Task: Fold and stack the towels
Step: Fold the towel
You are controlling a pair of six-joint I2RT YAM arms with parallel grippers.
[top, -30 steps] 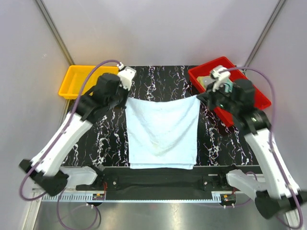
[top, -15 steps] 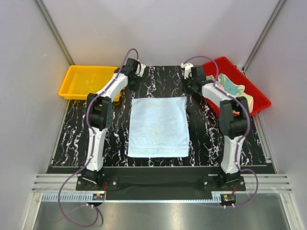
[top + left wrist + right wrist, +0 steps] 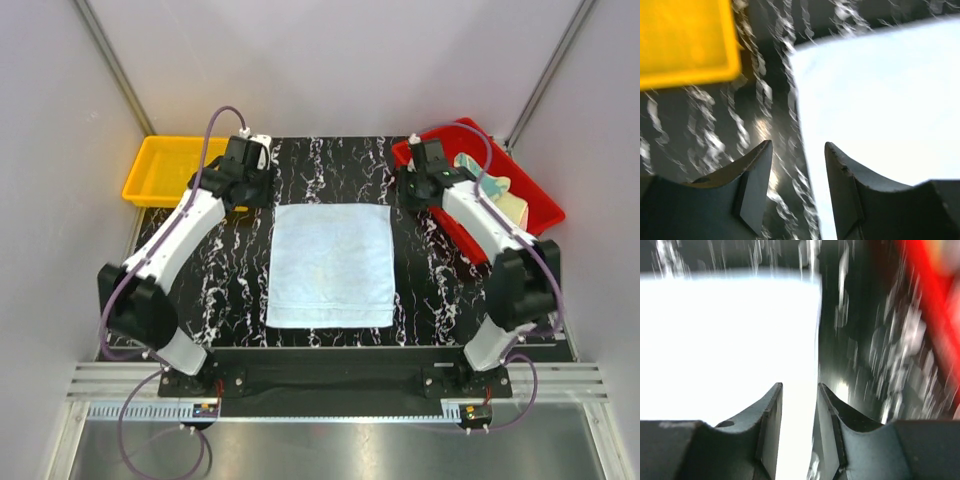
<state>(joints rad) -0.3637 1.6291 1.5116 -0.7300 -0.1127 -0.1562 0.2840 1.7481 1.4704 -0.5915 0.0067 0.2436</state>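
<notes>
One black marbled worktop (image 3: 330, 170) carries two arms, the left arm (image 3: 190, 225) and right arm (image 3: 480, 215). Both are now bent outward, their jaws apart and empty; a second ago they held up the one light blue towel (image 3: 330, 265). It lies flat at centre, nearly square, slightly longer from 12 to 6 o'clock. Two bins: the red bin (image 3: 540, 205) at 2 o'clock holds more towels (image 3: 490, 185); the yellow bin (image 3: 160, 175) is at 10.

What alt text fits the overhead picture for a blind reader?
A light blue towel lies flat on a black marbled table; the left arm and right arm reach toward its far corners. A yellow bin sits far left, a red bin of cloths far right.
</notes>
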